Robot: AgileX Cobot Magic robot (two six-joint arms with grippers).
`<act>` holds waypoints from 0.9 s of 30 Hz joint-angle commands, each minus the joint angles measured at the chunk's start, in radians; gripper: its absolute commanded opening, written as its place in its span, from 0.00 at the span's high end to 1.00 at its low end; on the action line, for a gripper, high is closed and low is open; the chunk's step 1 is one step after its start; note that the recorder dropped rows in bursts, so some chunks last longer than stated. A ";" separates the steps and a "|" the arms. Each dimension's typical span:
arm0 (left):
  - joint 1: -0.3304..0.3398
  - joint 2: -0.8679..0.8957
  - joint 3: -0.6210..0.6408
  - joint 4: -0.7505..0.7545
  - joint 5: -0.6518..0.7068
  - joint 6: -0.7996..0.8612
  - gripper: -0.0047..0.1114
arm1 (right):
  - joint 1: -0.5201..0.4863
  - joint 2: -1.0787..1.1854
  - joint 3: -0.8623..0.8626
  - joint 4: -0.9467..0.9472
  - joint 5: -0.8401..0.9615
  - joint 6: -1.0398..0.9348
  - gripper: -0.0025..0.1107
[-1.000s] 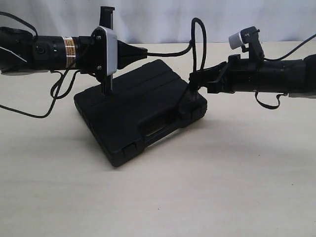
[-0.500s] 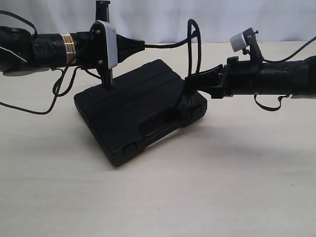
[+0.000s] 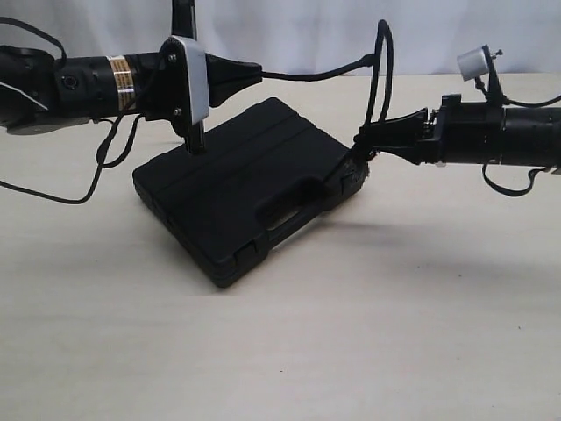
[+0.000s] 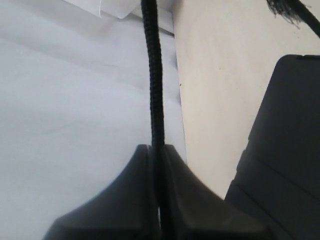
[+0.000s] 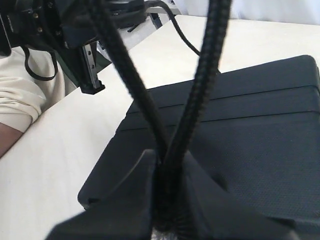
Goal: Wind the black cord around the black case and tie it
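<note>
Right end effector is retreating rightward — cord, pinched by it and left end effector, is spanning leftward beside case.

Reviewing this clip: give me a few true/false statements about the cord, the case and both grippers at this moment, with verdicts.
1. The left gripper is shut on the black cord. True.
2. The right gripper is open and empty. False: it is shut on the cord, with two strands pinched between its fingers, beside a corner of the black case.
3. The cord arches up in the air between the two grippers. True.
4. The case stands with its lid open. False: it lies closed on the table.
5. The cord is wound across the middle of the case. False: the top of the case is bare there.
</note>
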 commanded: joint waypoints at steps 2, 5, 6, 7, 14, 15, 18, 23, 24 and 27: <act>0.001 -0.001 -0.008 -0.012 -0.033 0.036 0.96 | -0.005 0.042 -0.006 -0.011 0.044 -0.024 0.94; 0.001 -0.001 -0.008 -0.012 -0.033 0.044 0.96 | -0.005 0.054 -0.006 -0.030 0.044 -0.033 0.94; 0.001 -0.001 -0.008 -0.012 -0.033 0.044 0.96 | -0.005 0.056 -0.006 -0.035 0.044 -0.035 0.94; 0.001 -0.001 -0.008 -0.012 -0.033 0.046 0.96 | -0.005 0.056 -0.006 -0.042 0.044 -0.035 0.94; 0.001 -0.001 -0.009 -0.012 -0.013 0.050 0.96 | -0.005 0.056 -0.006 -0.055 0.044 -0.039 0.94; -0.001 -0.001 -0.009 -0.009 -0.013 0.052 0.96 | -0.005 0.056 -0.006 -0.061 0.044 -0.044 0.94; -0.001 0.012 -0.026 0.012 -0.016 0.054 0.96 | 0.015 0.056 -0.006 -0.094 0.044 -0.060 0.94; -0.027 0.056 -0.057 0.039 -0.029 0.051 0.96 | 0.064 0.056 -0.006 -0.094 0.044 -0.078 0.94; -0.037 0.060 -0.060 0.035 -0.038 0.046 0.96 | 0.065 0.056 -0.006 -0.092 0.044 -0.078 0.94; -0.063 0.063 -0.061 0.033 -0.043 0.046 0.96 | 0.065 0.058 -0.006 -0.056 0.044 -0.078 0.94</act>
